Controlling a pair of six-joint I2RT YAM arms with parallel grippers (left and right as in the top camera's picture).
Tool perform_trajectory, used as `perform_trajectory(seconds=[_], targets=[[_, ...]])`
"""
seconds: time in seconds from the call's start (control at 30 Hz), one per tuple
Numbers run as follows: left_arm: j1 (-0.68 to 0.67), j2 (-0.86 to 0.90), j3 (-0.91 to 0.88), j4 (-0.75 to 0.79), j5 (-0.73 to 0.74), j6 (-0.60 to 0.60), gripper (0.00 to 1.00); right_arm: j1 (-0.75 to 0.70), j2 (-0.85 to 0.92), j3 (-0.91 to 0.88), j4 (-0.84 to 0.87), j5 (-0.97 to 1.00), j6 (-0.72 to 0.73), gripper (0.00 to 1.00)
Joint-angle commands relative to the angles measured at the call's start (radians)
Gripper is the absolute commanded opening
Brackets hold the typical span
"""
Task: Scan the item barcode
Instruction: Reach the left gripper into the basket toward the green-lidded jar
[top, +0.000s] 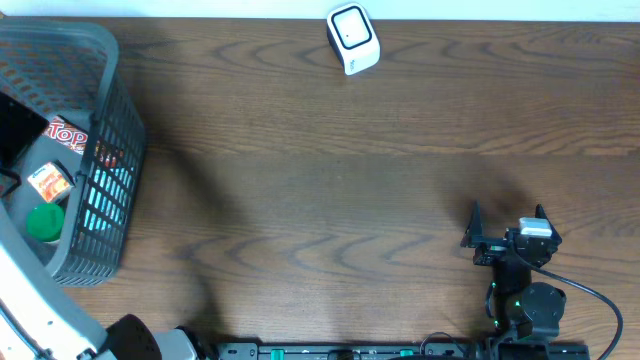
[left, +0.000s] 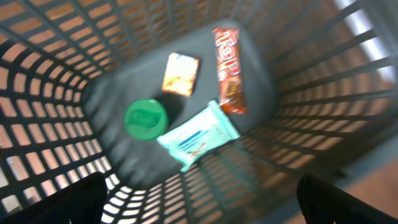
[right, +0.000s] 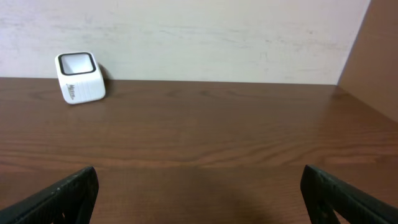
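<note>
A dark wooden table (top: 300, 180) with a visible grain was seen from above. At 9 o'clock stood a grey plastic basket (top: 110, 170) with open lattice walls. At 12 o'clock, near the far edge, sat a small white barcode scanner (top: 352, 38), a rounded block with a dark window on its face.

The things to scan lay on the basket floor. There was a long red snack bar (left: 228, 71) in a glossy wrapper and a small orange packet (left: 180, 74). There was also a round green cap (left: 145, 119) on a dark container, and a flat teal soft pack (left: 198, 134) touching that cap. Which one was meant could not be told.

The left gripper (left: 214, 205) hovered above the basket with its claw spread wide and nothing between the fingers. The right gripper (top: 508, 218) waited at 4 o'clock, well apart from everything, its claw also spread and empty.

The step in hand looked like picking one item. Most of the snack bar lay apart from the others, so it probably offered the cleanest grip. Pinching across its narrow width would help, as the slick film might slip. The lattice walls stood close, so a straight descent would likely be safest. No barcode showed in the blurred view.
</note>
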Motion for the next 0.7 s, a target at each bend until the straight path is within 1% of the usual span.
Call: perform_trajectory(seconds=[0.0, 0.1, 0.3, 0.47, 0.57, 0.67], targets=[[0.003, 0.04, -0.062, -0.012, -0.101, 0.028, 0.98, 0.006, -0.006, -0.002, -0.004, -0.001, -0.008, 0.99], [0.006, 0.05, -0.158, 0.024, -0.133, 0.081, 0.98, 0.006, -0.006, -0.002, -0.004, -0.001, -0.008, 0.99], [0.056, 0.05, -0.303, 0.121, -0.138, 0.093, 0.98, 0.006, -0.006, -0.002, -0.004, -0.001, -0.008, 0.99], [0.121, 0.05, -0.407, 0.203, -0.138, 0.091, 0.98, 0.006, -0.006, -0.002, -0.003, -0.001, -0.008, 0.99], [0.152, 0.052, -0.462, 0.254, -0.135, 0.06, 0.98, 0.006, -0.006, -0.002, -0.004, -0.001, -0.008, 0.99], [0.176, 0.061, -0.536, 0.331, -0.135, 0.058, 0.98, 0.006, -0.006, -0.002, -0.004, -0.001, -0.008, 0.99]])
